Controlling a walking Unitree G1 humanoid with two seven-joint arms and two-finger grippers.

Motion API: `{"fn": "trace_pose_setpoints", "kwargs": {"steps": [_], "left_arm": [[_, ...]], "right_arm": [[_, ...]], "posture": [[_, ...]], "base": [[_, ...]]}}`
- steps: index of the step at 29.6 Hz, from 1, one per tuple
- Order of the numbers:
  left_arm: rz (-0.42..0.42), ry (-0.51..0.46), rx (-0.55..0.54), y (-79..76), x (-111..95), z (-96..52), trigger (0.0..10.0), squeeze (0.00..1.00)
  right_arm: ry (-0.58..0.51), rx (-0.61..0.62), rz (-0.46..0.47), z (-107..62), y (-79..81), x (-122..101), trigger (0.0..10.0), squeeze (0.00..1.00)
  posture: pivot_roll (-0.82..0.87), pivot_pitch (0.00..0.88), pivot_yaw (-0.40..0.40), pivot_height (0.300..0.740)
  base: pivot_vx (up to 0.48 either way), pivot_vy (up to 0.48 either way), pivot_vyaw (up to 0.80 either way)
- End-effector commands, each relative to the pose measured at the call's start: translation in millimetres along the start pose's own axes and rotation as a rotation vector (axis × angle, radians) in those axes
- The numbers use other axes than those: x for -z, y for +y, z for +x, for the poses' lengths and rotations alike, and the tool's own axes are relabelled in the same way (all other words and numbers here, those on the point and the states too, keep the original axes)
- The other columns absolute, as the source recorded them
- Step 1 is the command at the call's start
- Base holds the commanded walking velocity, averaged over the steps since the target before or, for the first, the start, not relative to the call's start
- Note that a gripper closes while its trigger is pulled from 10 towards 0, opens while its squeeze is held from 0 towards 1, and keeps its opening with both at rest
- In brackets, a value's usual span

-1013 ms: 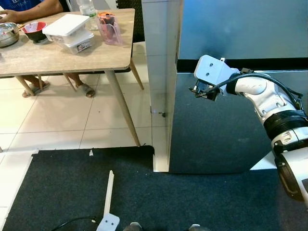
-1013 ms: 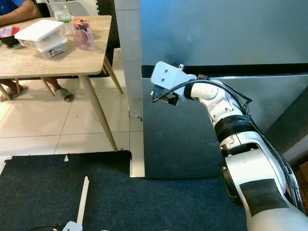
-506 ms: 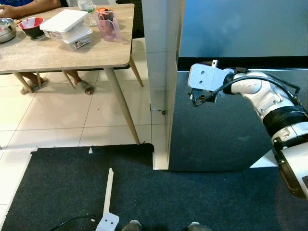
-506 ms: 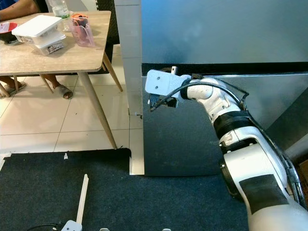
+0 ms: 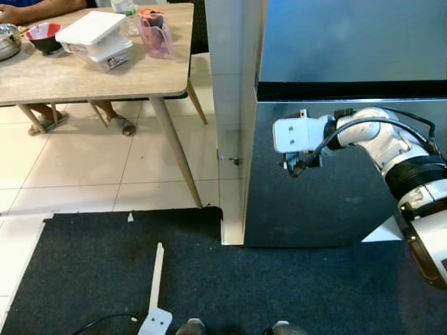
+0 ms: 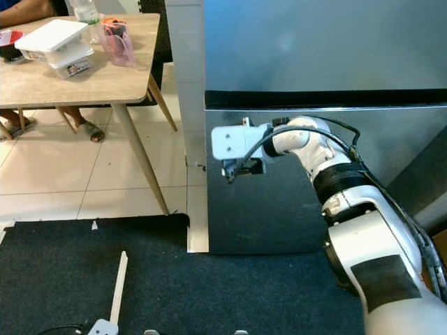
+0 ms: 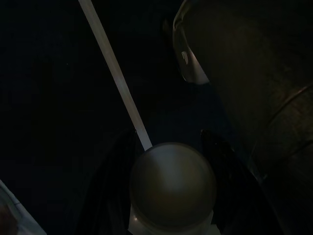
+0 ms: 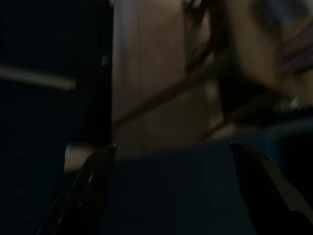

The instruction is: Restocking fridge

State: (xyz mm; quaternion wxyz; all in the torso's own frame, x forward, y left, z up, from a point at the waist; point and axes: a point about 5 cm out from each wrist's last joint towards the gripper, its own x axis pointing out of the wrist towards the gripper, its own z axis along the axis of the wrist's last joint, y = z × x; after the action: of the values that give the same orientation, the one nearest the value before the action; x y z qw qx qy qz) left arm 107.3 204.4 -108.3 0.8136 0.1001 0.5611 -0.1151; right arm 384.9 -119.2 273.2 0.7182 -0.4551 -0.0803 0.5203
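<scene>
floor: white tiles (image 5: 77,174) at 10 o'clock, dark carpet (image 5: 209,286) across 6 o'clock
fridge (image 5: 328,63): task thing, 1–3 o'clock; glossy dark-grey front, closed; black horizontal seam between upper door and lower door (image 5: 335,216); white side panel (image 5: 230,105) on its 9 o'clock edge
right gripper (image 5: 297,166): white wrist block moving in front of lower door near its upper corner by the hinge-side edge, just under the seam; arm reaches in from 3 o'clock; jaws wide apart in the right wrist view, nothing between them; finger (image 8: 83,191) dark and blurred
left gripper (image 7: 171,147): hangs idle over carpet, view very dark; jaws cannot tell
desk (image 5: 98,73): wooden, 11 o'clock, slanted legs
on desk: white stacked containers (image 5: 94,38), pink pitcher (image 5: 157,35), red bowl (image 5: 43,35), metal pot (image 5: 8,42)
person: arm (image 5: 28,8) at desk's far edge, sandalled feet (image 5: 119,125) under the desk
white stick (image 5: 157,279): lies on carpet at 7 o'clock
</scene>
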Motion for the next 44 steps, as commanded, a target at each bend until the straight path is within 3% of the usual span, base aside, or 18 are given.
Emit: {"fn": "trace_pose_setpoints", "kwargs": {"steps": [1,5,9,10,16,31,32,33,34,35,36,37,44], "left_arm": [[0.008,0.057,0.066,-20.1,16,0.9,10.0,0.0],[0.008,0.057,0.066,-20.2,16,0.9,10.0,0.0],[0.01,0.059,0.066,-20.1,16,0.8,10.0,0.0],[0.012,0.061,0.067,-20.1,17,0.6,10.0,0.0],[0.012,0.064,0.067,-20.3,18,0.4,10.0,0.0],[0.013,0.062,0.066,-19.7,17,0.5,10.0,0.0],[0.013,0.062,0.066,-19.7,17,0.5,10.0,0.0],[0.013,0.062,0.067,-20.1,17,0.5,10.0,0.0],[0.013,0.062,0.067,-20.1,17,0.5,10.0,0.0],[0.011,0.062,0.067,-20.3,17,0.6,10.0,0.0],[0.011,0.062,0.067,-20.3,17,0.6,10.0,0.0],[0.01,0.062,0.067,-20.7,18,0.6,10.0,0.0],[0.007,0.061,0.069,-21.7,17,0.8,10.0,0.0]], "right_arm": [[-0.078,0.01,0.031,-2.1,-6.0,-9,10.0,0.0],[-0.1,0.021,0.045,-2.9,-8.2,-11,10.0,0.0],[-0.077,0.11,0.049,-4.1,-17.8,-11,10.0,0.0],[0.035,0.157,0.006,-4.6,-20.5,-3,10.0,0.0],[0.193,0.189,-0.013,-6.7,-20.8,11,10.0,0.0],[0.358,0.148,-0.079,-12.1,-13.6,29,10.0,0.0],[0.37,0.116,-0.071,-12.3,-9.9,32,10.0,0.0],[0.391,-0.028,-0.063,-14.3,3.7,39,10.0,0.0],[0.391,-0.028,-0.063,-14.3,3.7,39,10.0,0.0],[0.399,-0.15,-0.035,-16.4,15.3,44,10.0,0.0],[0.399,-0.15,-0.035,-16.4,15.3,44,10.0,0.0],[0.398,-0.225,-0.019,-17.1,22.0,46,10.0,0.0],[0.395,-0.331,0.014,-20.3,29.2,47,10.0,0.0]], "posture": [[-0.03,0.173,-0.041,0.74],[-0.04,0.177,-0.039,0.74],[-0.04,0.181,-0.04,0.74],[-0.04,0.182,-0.041,0.74],[-0.03,0.18,-0.044,0.74],[-0.04,0.179,-0.043,0.74],[-0.04,0.179,-0.043,0.74],[-0.04,0.177,-0.046,0.74],[-0.04,0.177,-0.046,0.74],[-0.04,0.177,-0.046,0.74],[-0.04,0.177,-0.046,0.74],[-0.04,0.179,-0.047,0.74],[-0.04,0.176,-0.048,0.74]], "base": [[0.0,0.0,0.0],[0.0,0.0,0.0],[0.0,0.0,0.0],[0.0,0.0,0.0],[0.0,0.0,0.0],[0.0,0.0,0.0],[0.0,0.0,0.0],[0.0,0.0,0.0],[0.0,0.0,0.0],[0.0,0.0,0.0],[0.0,0.0,0.0],[0.0,0.0,0.0],[0.0,0.0,0.0]]}}
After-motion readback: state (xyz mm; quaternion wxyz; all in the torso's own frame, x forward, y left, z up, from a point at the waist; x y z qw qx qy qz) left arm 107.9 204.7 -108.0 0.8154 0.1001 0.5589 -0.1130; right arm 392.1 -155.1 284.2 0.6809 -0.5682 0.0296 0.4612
